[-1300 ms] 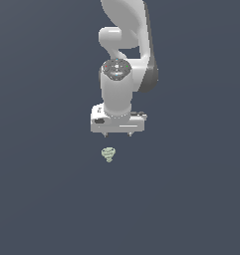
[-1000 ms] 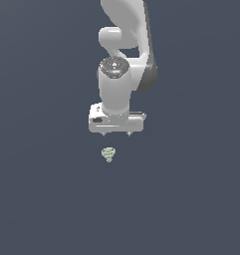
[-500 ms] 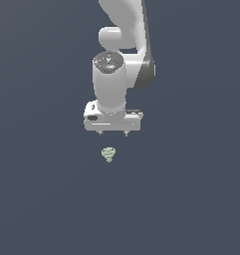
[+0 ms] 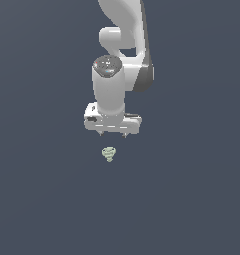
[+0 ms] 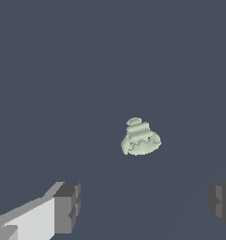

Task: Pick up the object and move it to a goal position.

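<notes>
The object [image 4: 108, 154] is a tiny pale green-grey ridged cone lying on the dark floor, just below the robot's hand in the exterior view. In the wrist view the object [image 5: 139, 138] lies ahead of the fingers, between their lines. My gripper [image 4: 113, 136] hangs above and slightly behind it, open and empty. Only the small fingertips [image 4: 100, 135] show under the white hand in the exterior view. In the wrist view the grey finger pads [image 5: 67, 206] stand wide apart and hold nothing.
The plain dark grey floor [image 4: 191, 199] fills both views. The white arm [image 4: 122, 30] rises to the top edge of the exterior view. No other objects show.
The hand has shifted slightly toward the exterior view's left and turned a little at the wrist. The object has not moved.
</notes>
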Controlling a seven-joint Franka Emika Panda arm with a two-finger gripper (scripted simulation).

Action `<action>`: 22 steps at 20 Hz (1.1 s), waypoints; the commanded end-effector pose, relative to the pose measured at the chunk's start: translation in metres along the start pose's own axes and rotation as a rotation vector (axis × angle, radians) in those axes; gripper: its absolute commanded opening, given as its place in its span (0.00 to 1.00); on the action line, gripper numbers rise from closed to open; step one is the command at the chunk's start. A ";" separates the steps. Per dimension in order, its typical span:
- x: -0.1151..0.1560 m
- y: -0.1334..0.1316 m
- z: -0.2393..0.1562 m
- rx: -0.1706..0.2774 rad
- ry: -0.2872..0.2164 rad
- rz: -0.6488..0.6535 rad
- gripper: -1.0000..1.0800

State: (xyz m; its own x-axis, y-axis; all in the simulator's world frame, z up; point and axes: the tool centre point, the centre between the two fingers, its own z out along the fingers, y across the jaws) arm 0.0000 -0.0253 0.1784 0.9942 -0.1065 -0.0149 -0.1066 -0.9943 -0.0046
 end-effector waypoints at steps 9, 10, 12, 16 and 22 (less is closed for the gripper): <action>0.004 0.003 0.020 0.009 -0.002 0.251 0.96; 0.005 0.004 0.022 0.009 -0.002 0.280 0.96; 0.005 0.005 0.026 0.011 -0.003 0.339 0.96; 0.007 0.007 0.035 0.012 -0.003 0.456 0.96; 0.009 0.010 0.048 0.013 -0.003 0.631 0.96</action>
State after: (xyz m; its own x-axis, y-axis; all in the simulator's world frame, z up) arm 0.0072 -0.0351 0.1332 0.7696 -0.6381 -0.0218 -0.6384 -0.7697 -0.0070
